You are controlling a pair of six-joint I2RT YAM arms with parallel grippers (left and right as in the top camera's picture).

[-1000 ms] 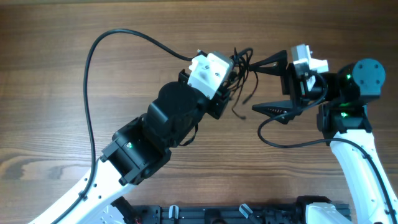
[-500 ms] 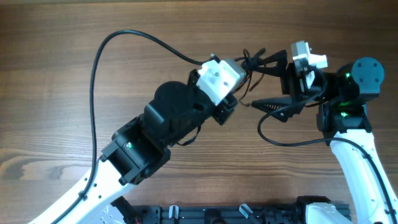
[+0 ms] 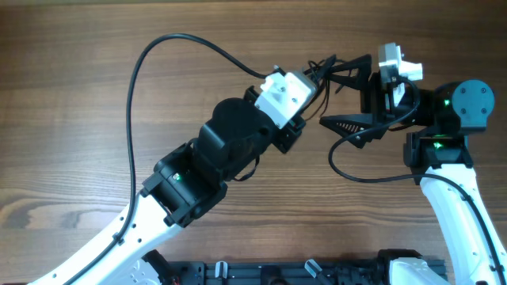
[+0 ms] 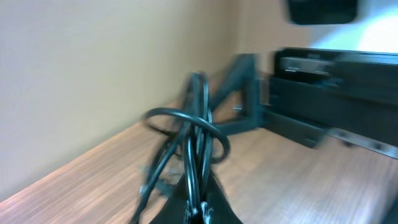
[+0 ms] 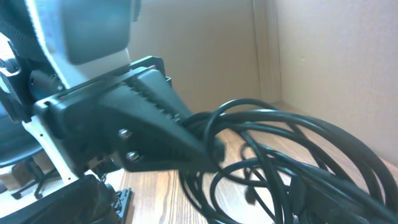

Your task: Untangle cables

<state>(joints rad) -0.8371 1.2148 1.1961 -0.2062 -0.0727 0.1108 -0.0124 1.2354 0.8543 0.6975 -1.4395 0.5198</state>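
Left jaws tight on tangled, looping black cables (image 4: 199, 124), right jaws wide nearby.

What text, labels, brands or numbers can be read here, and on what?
None readable in any view.
Overhead: the left wrist's white plastic camera box and the right wrist's white plastic camera box carry no visible print.
Left wrist view: blurred, nothing legible.
Right wrist view: tangled thin black cords, no lettering.

Overhead, we cannot count the cables (image 3: 322, 66): the white camera housing (image 3: 285, 93) covers most of the bundle. The left wrist view is blurred. The right wrist view crops the loops at its right and bottom edges.
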